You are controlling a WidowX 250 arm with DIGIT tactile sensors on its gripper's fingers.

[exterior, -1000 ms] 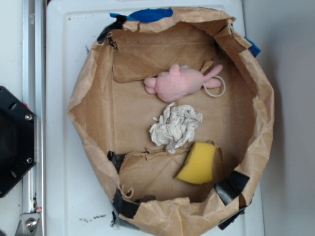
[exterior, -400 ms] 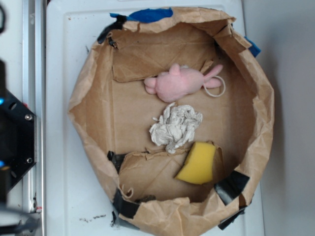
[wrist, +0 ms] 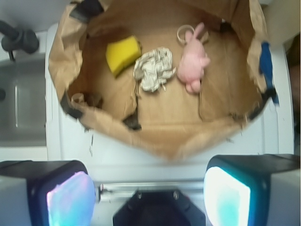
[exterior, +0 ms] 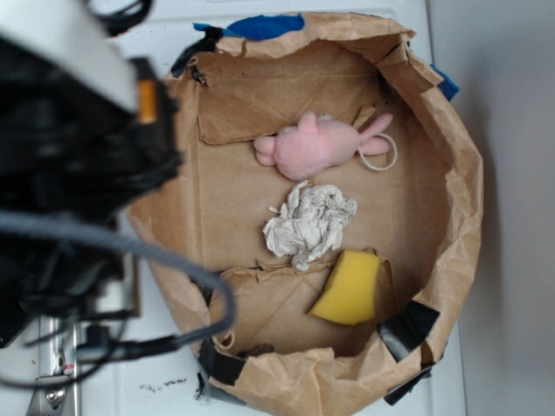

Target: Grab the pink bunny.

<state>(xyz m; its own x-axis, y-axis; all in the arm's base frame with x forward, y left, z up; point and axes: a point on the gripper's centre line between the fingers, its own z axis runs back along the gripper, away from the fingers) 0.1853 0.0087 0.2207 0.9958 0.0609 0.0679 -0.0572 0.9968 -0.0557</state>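
In paper-lined bin (exterior: pixel 451 217): pink bunny (exterior: pixel 316 145), pale plush, white loop cord.

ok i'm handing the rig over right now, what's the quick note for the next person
Gripper: open and empty, outside the paper-bag tray's near rim.
Pink bunny: lying on its side on the tray floor, untouched, its white loop cord at the ear end.
Crumpled paper wad sits close beside the bunny; yellow sponge lies beyond the wad.
Done: nothing grasped.
Left: move in over the rim, descend on the bunny, close, lift.
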